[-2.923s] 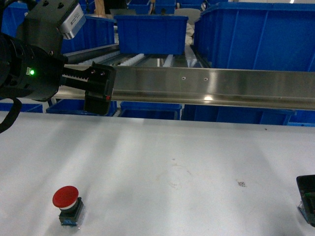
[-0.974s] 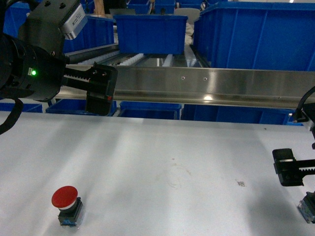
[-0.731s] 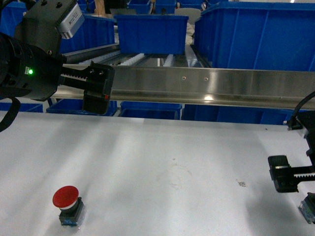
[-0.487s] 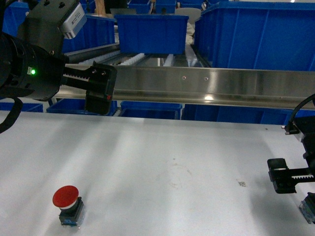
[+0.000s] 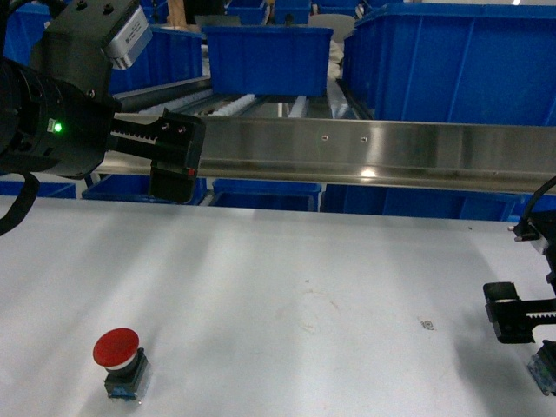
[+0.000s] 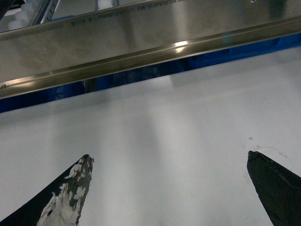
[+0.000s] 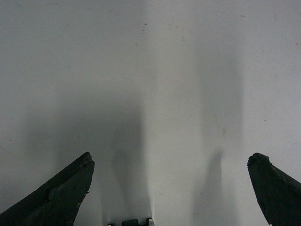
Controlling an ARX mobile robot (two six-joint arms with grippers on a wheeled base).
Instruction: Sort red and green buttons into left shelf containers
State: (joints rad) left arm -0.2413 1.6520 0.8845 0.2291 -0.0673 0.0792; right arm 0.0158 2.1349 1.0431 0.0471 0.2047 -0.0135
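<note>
Standing on the rollers, a blue tote [image 5: 268, 59] hides its contents.

Setting: warehouse or factory parts-sorting station. Evidence: rows of deep bright-blue plastic totes [image 5: 268, 57] stacked on and below a flow rack; white roller tracks [image 5: 248, 104] beneath the upper totes; a long brushed-steel rail [image 5: 365, 152] fronting the rack, also seen in the left wrist view [image 6: 141, 42]; a plain white bench [image 5: 287, 295] with scuffs and a faint ring mark; an industrial red mushroom-cap push-button [image 5: 117, 360] on the bench. Lighting: overhead, even, industrial.
</note>
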